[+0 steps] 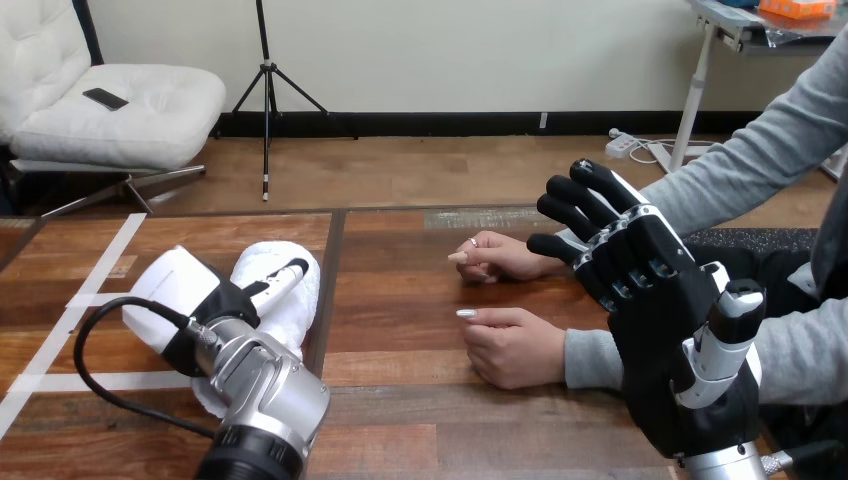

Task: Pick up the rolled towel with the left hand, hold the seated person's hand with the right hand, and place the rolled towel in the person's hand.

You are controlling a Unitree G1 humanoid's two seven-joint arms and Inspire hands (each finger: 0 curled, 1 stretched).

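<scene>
L hand (178,292) sits on top of the towel (300,305), whose long axis runs away from the robot; can't tell if it grips. Person's far hand (500,258) and near hand (512,348) lie well right of towel. R hand (640,270), wide w/ nothing in it, hangs further right by far hand's wrist, so towel prob. must go rightward.

A wooden table (400,300) is made of two tops, with a dark seam (335,280) between them running from 12 toward 6 o'clock, just left of centre. At 9 o'clock a long white tape strip (100,265) slants across the left top. A short strip (88,299) crosses it, and a longer strip (45,382) crosses it toward 8 o'clock. A pale patch (480,217) lies at the table's far edge, at 12 o'clock
</scene>
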